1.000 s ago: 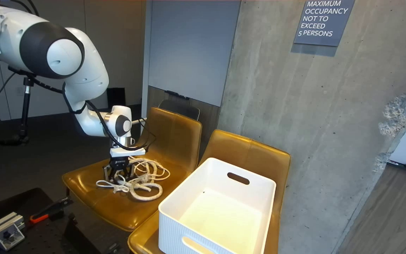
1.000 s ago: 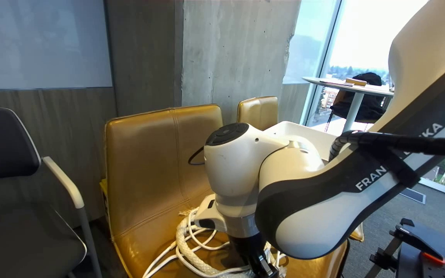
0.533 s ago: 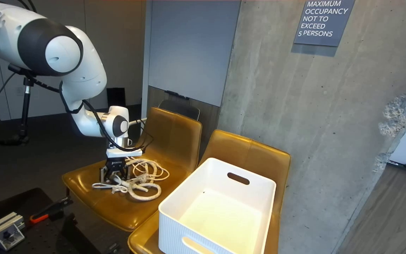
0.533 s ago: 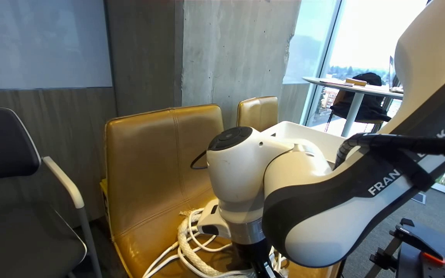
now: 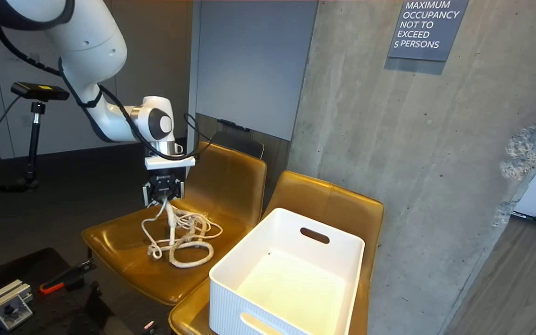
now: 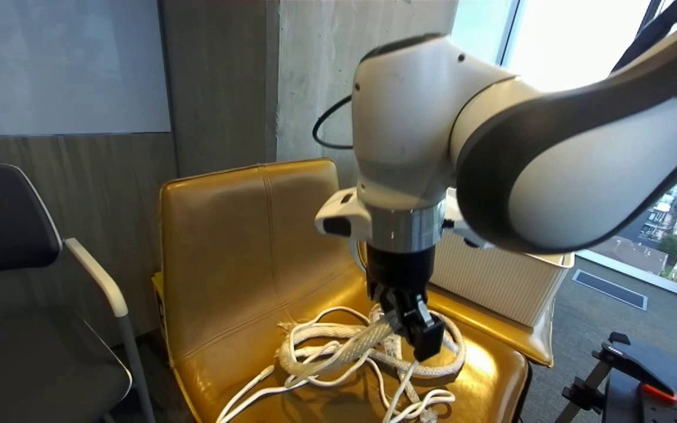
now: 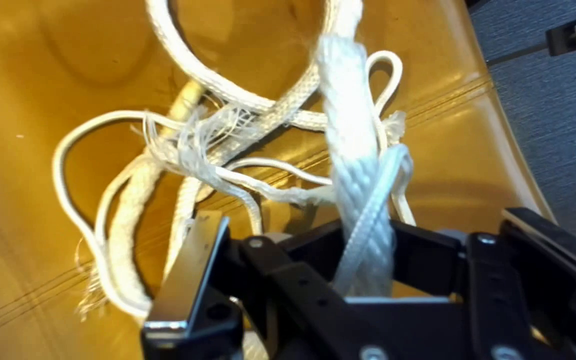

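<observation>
Rope [image 7: 345,110], thick and white, is clenched firmly in the gripper [image 7: 368,255], with a thinner cord [image 7: 368,220] crossing it at the grip. The held length runs down to a tan chair [image 5: 119,244], where more white coils [image 7: 263,122] lie loosely tangled, frayed in places. Just beside this stands a second tan chair [image 5: 328,204], bearing a white bin [image 5: 286,274] ribbed on the outside. Beyond both chairs, a concrete wall [image 5: 435,163] carries a blue-grey occupancy sign [image 5: 428,29].
</observation>
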You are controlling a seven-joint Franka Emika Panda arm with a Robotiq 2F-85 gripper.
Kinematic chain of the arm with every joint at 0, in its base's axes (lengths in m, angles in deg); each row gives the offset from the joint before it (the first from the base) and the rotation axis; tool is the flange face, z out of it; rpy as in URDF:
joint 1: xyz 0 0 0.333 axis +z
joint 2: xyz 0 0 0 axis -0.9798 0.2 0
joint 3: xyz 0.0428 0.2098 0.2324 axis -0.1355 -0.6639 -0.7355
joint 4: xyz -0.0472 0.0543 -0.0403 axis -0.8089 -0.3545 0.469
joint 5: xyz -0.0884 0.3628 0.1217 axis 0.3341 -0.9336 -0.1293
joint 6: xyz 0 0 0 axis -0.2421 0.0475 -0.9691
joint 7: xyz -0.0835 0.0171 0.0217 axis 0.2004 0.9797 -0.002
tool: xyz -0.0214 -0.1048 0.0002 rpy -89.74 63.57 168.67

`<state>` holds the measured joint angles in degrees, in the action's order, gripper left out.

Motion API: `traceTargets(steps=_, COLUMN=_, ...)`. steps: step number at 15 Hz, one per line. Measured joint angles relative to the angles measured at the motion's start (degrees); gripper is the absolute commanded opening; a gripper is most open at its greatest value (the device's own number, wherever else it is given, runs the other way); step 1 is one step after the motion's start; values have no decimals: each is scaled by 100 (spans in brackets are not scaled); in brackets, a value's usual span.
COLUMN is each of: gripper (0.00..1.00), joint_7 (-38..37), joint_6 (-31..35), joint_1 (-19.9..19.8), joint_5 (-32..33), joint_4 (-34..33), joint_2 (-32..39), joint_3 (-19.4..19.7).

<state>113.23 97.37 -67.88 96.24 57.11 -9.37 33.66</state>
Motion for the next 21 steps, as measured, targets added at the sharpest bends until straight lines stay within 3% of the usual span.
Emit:
traceTargets(steps=5, gripper=0, joint_7=-11, joint_6=-89, joint_1=-287, joint_5=0, joint_4=256, joint_2=-1339, joint_3=78)
traceTargets(steps=9, gripper=0, joint_7=128, joint_6=-627, joint_1=-600, joint_5=-79, joint_4=-117, joint_2=-2062, joint_3=259)
traceTargets(steps=21, gripper=0, joint_7=675, joint_6=-2861, joint_1=-1312, joint_5=-141, joint_4=-3333, joint_2=-2087, joint_3=1070)
